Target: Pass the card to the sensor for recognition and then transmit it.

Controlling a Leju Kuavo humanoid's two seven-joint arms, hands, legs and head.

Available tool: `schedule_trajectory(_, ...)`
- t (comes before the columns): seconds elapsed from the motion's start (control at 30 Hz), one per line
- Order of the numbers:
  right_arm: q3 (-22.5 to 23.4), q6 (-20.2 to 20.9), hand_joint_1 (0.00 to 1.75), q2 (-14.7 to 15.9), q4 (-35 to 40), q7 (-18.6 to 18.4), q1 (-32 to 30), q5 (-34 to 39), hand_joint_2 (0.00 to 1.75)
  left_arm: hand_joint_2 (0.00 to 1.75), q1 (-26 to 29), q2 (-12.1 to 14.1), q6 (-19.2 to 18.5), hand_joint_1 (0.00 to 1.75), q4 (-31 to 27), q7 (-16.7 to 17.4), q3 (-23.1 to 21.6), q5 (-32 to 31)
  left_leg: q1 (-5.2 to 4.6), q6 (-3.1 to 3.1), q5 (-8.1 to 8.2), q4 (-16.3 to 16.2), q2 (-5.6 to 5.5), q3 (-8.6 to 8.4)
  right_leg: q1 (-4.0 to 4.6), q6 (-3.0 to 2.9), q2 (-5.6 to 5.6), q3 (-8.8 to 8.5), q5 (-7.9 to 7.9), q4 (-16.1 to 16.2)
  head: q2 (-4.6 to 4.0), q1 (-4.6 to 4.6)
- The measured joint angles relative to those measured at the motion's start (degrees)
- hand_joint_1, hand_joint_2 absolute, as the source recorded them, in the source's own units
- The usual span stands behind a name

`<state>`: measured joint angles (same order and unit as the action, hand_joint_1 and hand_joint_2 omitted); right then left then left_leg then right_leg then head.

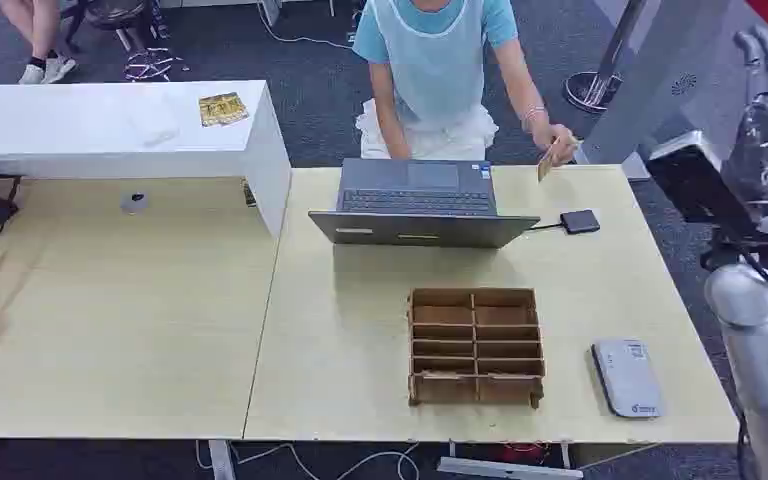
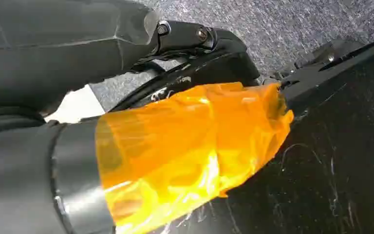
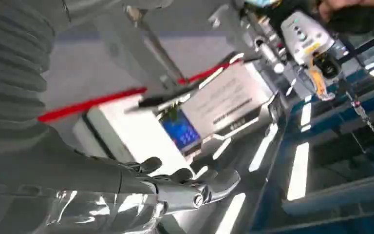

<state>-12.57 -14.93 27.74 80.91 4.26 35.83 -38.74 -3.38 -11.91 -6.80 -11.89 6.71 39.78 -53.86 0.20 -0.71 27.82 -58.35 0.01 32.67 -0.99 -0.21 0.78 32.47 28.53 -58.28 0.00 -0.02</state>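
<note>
Right robot hand (image 3: 175, 187) is raised at the table's (image 1: 360, 330) right edge, fingers spread wide and holding nothing, likely waiting to take the card (image 1: 548, 160). Left robot hand: I cannot tell its state. Behind the laptop (image 1: 420, 205), a person (image 1: 440, 70) holds the card just above the table, tilted on edge, its long axis slanting upward. Right of the laptop lies the sensor (image 1: 580, 221).

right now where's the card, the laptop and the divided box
card (image 1: 548, 160), head view, its face, in the person's hand
laptop (image 1: 418, 187), head view, keyboard
divided box (image 1: 475, 347), head view, centre divider
</note>
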Motion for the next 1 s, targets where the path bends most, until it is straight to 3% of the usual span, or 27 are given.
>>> schedule_trajectory(0.27, -8.26, -2.34, 0.00, -0.92, -8.68, -4.39, 10.24, -14.57, 1.75, 0.00, -0.04, 0.15, -0.44, 0.00, 0.00, 0.00, 0.00, -1.53, 0.00, 0.00, -0.03, 0.00, -0.05, 0.00, 0.00, 0.00, 0.04, -0.01, -0.01, 0.01, -0.02, 0.00)
schedule_trajectory(0.43, -12.01, -2.58, 0.00, -1.40, -14.50, -6.12, 14.21, -19.63, 1.75, 0.00, -0.05, 0.33, -0.68, 0.00, 0.00, 0.00, 0.00, -2.10, 0.00, 0.00, -0.03, -0.01, -0.08, 0.01, 0.00, 0.00, 0.06, -0.01, -0.01, 0.01, 0.00, 0.00)
schedule_trajectory(0.67, -15.34, -2.60, 0.00, -2.54, -21.52, -7.71, 17.53, -21.50, 1.75, 0.00, -0.07, 0.46, -0.92, 0.00, 0.00, 0.00, -0.02, -2.36, 0.01, 0.00, -0.03, -0.01, -0.08, 0.00, 0.01, 0.00, 0.08, -0.01, -0.01, 0.00, -0.02, 0.00)
schedule_trajectory(1.0, -16.76, -3.58, 0.00, -2.93, -25.40, -8.22, 17.78, -22.09, 1.75, 0.00, -0.06, 0.48, -0.96, 0.00, 0.00, -0.11, -0.02, -2.67, 0.01, 0.00, -0.03, -0.01, -0.08, 0.00, 0.01, 0.00, 0.08, -0.01, -0.01, 0.01, -0.02, 0.02)
